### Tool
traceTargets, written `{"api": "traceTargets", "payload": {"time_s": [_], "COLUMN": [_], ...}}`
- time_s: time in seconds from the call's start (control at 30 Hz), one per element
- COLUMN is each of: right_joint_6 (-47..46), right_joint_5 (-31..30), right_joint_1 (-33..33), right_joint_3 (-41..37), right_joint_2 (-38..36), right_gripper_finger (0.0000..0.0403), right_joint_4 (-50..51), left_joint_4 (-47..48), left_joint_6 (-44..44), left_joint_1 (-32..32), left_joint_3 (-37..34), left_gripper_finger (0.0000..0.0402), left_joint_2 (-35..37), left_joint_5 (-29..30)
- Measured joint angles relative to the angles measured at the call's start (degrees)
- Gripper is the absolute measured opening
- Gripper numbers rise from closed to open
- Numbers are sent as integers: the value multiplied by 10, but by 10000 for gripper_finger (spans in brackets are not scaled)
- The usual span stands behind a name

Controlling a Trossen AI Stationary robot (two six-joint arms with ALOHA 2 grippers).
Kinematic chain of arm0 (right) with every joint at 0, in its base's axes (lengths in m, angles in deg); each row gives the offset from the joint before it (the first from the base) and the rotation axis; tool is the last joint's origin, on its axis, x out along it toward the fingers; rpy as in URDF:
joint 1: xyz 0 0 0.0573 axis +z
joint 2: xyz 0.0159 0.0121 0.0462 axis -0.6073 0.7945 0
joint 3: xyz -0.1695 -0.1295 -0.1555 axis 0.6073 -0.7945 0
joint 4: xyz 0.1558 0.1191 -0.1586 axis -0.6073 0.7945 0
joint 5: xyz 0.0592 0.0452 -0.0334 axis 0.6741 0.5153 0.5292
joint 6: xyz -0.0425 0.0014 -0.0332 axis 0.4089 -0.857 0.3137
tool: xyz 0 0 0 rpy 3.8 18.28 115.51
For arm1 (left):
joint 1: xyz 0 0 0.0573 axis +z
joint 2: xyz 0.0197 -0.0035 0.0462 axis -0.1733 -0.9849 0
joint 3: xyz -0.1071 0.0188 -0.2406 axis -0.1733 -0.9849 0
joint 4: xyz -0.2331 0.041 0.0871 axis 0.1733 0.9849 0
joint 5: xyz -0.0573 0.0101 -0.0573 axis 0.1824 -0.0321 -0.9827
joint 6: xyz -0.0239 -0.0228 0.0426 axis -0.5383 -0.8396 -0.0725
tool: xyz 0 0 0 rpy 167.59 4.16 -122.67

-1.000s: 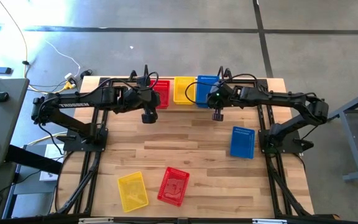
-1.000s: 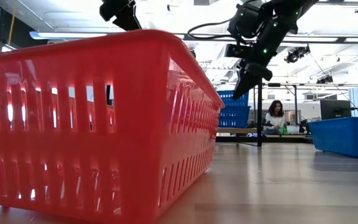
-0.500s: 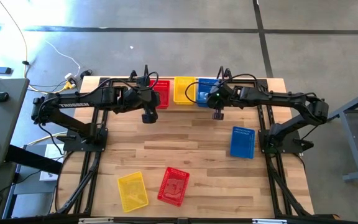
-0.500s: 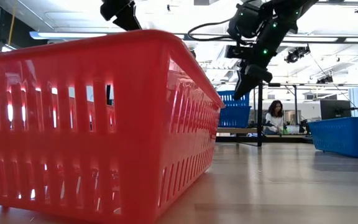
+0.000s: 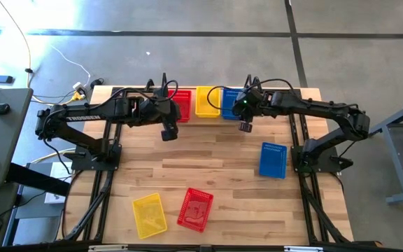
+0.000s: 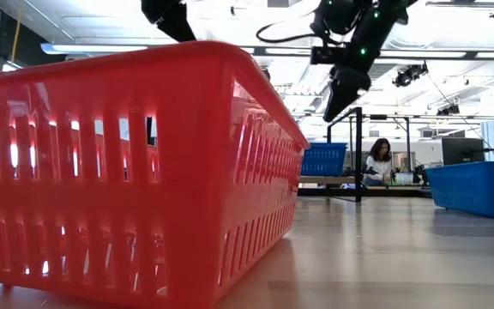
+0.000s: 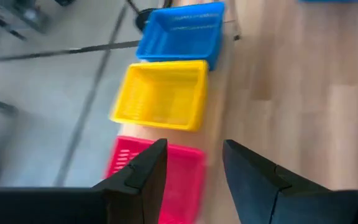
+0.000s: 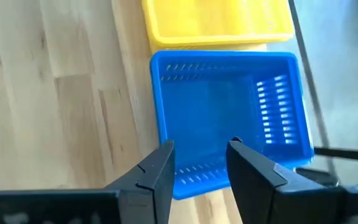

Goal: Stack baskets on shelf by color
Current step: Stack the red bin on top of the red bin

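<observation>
We see three baskets in a row on the shelf [image 5: 205, 112]: red [image 5: 181, 103], yellow [image 5: 206, 100], blue [image 5: 231, 99]. The right gripper [image 8: 199, 163] hangs over the blue one, fingers apart, holding nothing. The left gripper [image 7: 192, 163] hangs over the red one, also apart and empty.

You have grey concrete floor [image 5: 187, 49] around the table [image 5: 222, 168], ceiling strip lights [image 6: 487, 55], and a seated person [image 6: 378, 161] behind.

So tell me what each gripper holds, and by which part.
Nothing. The left gripper and right gripper are both open and empty, above the baskets at the table's far edge.
</observation>
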State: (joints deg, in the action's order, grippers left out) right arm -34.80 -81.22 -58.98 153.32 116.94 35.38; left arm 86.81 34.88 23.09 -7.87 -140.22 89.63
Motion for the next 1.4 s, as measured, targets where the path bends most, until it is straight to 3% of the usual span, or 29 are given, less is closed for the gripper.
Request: {"api": "traceTargets", "payload": {"time_s": [0.27,0.57,1.0,1.4], "right_joint_6": [-103,-189,-340,-409], "right_joint_5": [1,-2,-4,-10], "right_joint_1": [5,53,121,166], "right_joint_3": [58,115,124,124], "right_joint_2": [0,0,0,0], "right_gripper_finger": [130,130,130,130], "right_joint_4": [46,69,81,80], "left_joint_4": [0,3,-8,-73], "left_joint_6": [-204,-326,-329,-300], "left_joint_1": [-8,-84,-266,-365], "left_joint_3": [0,0,-25,-25], "left_gripper_finger": [145,145,145,145], "left_joint_2": [0,0,-13,-97], "left_joint_5": [-135,-146,-145,-120]}}
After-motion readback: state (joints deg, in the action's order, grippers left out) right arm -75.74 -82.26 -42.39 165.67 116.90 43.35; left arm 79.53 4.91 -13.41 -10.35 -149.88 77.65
